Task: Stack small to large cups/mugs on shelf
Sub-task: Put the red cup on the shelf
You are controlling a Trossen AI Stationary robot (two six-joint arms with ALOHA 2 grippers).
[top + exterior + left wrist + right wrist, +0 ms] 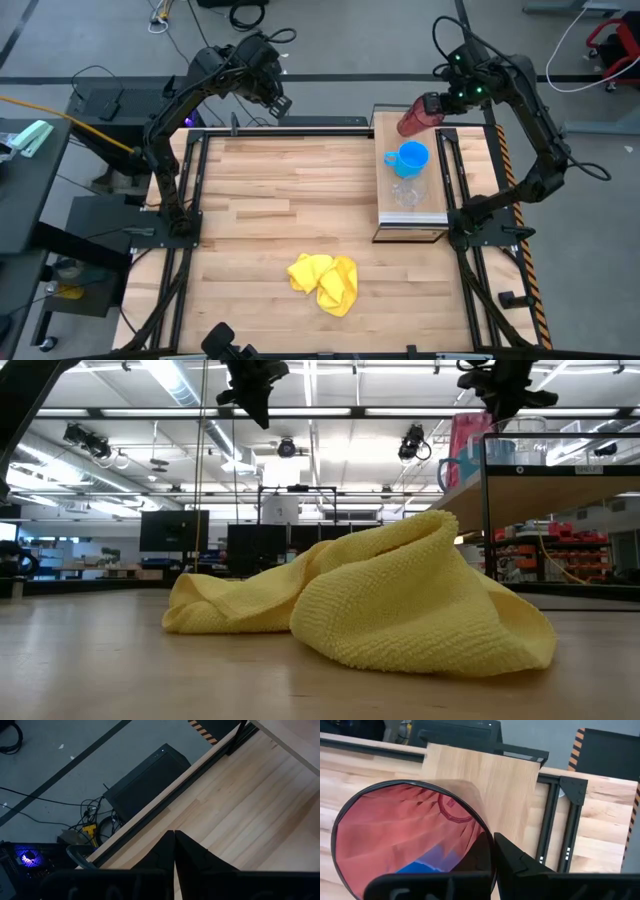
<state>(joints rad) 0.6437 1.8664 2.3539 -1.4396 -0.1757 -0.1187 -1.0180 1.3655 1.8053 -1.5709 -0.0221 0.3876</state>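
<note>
Tumbler (pixel 415 116), dark red and ribbed, hangs tilted in our right gripper (pixel 436 108), clamped on its rim, above the shelf's (pixel 440 200) far end, so we should level it beyond the blue mug (pixel 409 158) before lowering, while our closed left gripper (pixel 279 104) waits far-left.

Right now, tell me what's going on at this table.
The right hand is shut on the rim of the dark red tumbler, holding it tilted over the far end of the shelf. The blue mug and the clear cup already sit on the shelf in a row. The left hand hangs shut and empty over the table's far edge. A yellow cloth lies on the table.
</note>
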